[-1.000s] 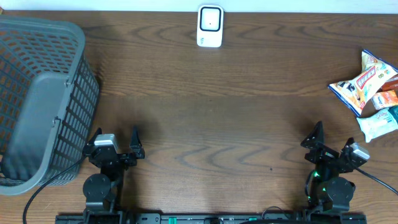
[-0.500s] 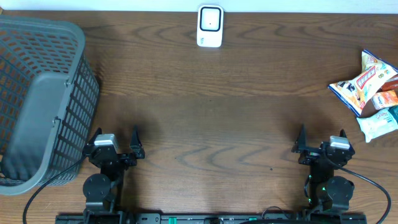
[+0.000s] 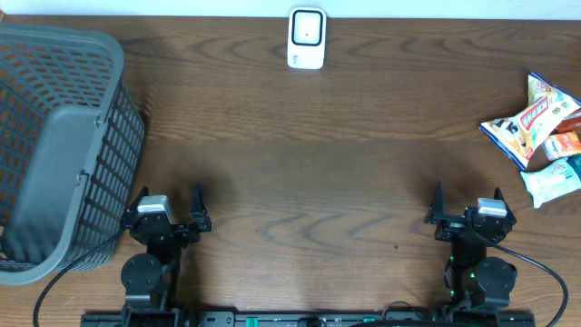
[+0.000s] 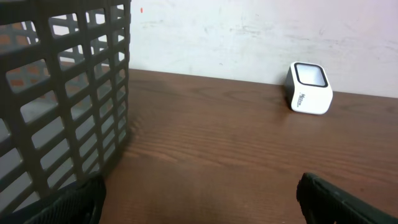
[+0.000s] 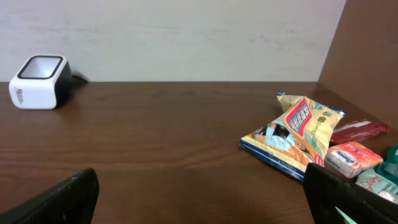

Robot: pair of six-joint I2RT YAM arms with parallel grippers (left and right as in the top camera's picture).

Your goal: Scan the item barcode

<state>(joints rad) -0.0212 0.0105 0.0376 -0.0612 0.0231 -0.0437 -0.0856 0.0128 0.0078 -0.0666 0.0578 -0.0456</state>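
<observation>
At the near edge of the dark wooden table [image 3: 318, 168] the two arms sit folded low, one toward each corner, and neither holds anything. The left gripper [image 3: 169, 200] rests just beside the grey slatted basket [image 3: 118, 168], its fingers spread wide with only bare wood between them. The basket fills the table's left end, and from the left wrist camera its lattice wall blocks most of that side. The right gripper [image 3: 468, 202] stands just as wide apart, also empty, pointing toward the back of the table. The white barcode scanner [image 3: 307, 38] is at the far edge in the middle, against the pale wall, its dark window tilted upward (both wrist cameras catch it in the distance). The goods to be scanned lie well apart from it, in a small heap at the far right edge. There is a snack bag [image 3: 529, 119] in yellow, blue and white with a red label, lying nearest the table's centre. To the right of it is an orange packet [image 3: 565, 143], and closest to the right arm is a teal-and-white wrapper [image 3: 554, 182]. The three touch or overlap one another. I cannot make out a barcode on any of them from here. The right gripper is near the heap but not touching it.
</observation>
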